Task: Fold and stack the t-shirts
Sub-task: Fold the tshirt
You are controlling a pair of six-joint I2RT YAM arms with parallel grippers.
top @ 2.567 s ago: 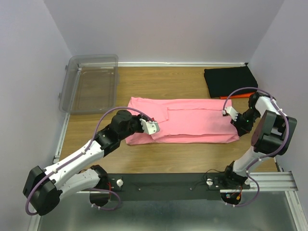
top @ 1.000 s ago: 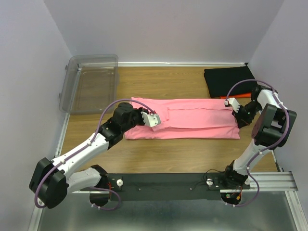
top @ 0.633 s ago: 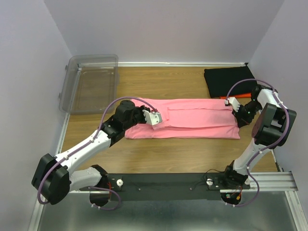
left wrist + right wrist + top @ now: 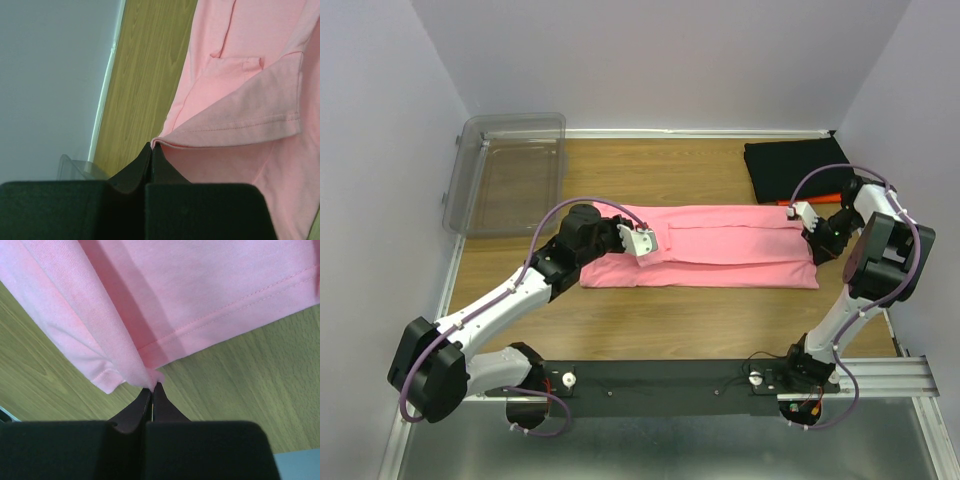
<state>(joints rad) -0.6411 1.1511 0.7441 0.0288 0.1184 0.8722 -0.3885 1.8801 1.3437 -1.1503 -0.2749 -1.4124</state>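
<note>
Counted on 1 wooden table [image 4: 670,170]: 3 t-shirts, namely 1 salmon-pink t-shirt [image 4: 730,245], 1 black t-shirt [image 4: 795,168] and 1 orange t-shirt [image 4: 823,198], seen only as a thin edge under the black. There is 1 clear plastic bin [image 4: 510,170]. 2 robot arms, the left arm [image 4: 500,305] and the right arm [image 4: 880,265], carry 2 grippers in all, the left gripper [image 4: 642,243] and the right gripper [image 4: 800,212].

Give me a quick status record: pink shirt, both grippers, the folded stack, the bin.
pink t-shirt: folded into a long band, partly lifted at its left end
left gripper: shut, pinching a hem near the shirt's left end
right gripper: shut, pinching the shirt's right-end corner
black t-shirt: folded, far right, over the orange t-shirt
clear plastic bin: far left, apart from the shirt
</note>
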